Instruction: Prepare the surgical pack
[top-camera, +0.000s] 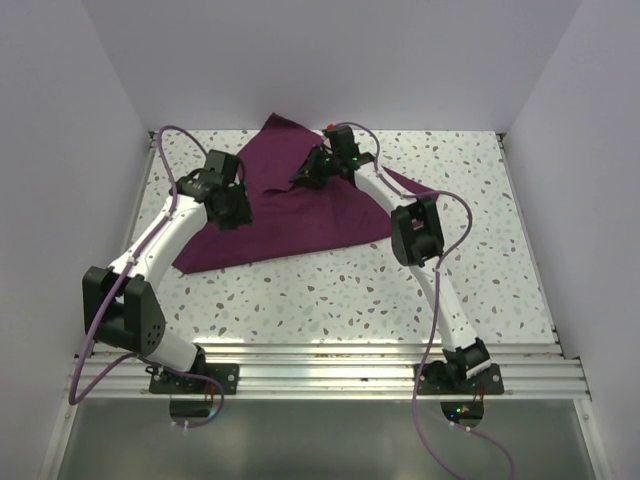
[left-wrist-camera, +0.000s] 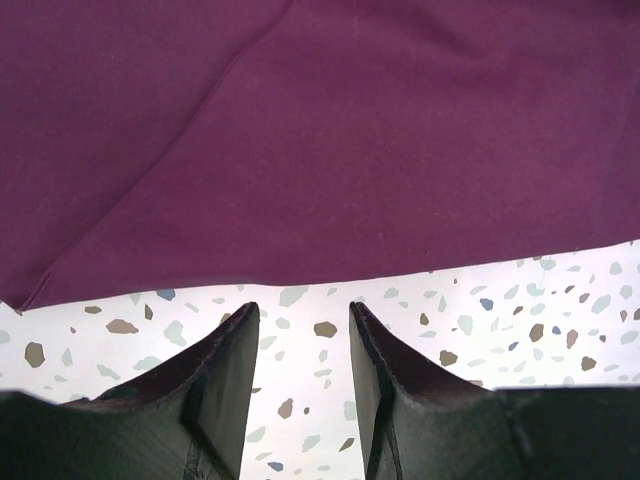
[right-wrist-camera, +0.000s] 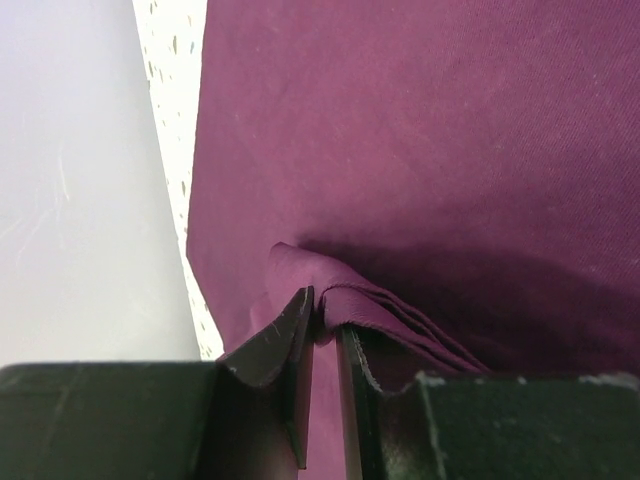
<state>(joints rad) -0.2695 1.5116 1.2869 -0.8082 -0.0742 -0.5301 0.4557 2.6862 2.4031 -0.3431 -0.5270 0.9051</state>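
left tool — jaws apart, empty, over tabletop | right tool — nearly closed, pinching fold of surgical pack

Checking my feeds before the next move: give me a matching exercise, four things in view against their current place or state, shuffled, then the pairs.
Things:
1. left gripper
2. right gripper
3. surgical pack
4. table

States:
A. white, speckled surface
B. a fold of cloth between its fingertips
C. open, nothing between the fingers, over tabletop beside the cloth's edge
D. purple, lying toward the far side of the table

Pairs: 1-C, 2-B, 3-D, 4-A
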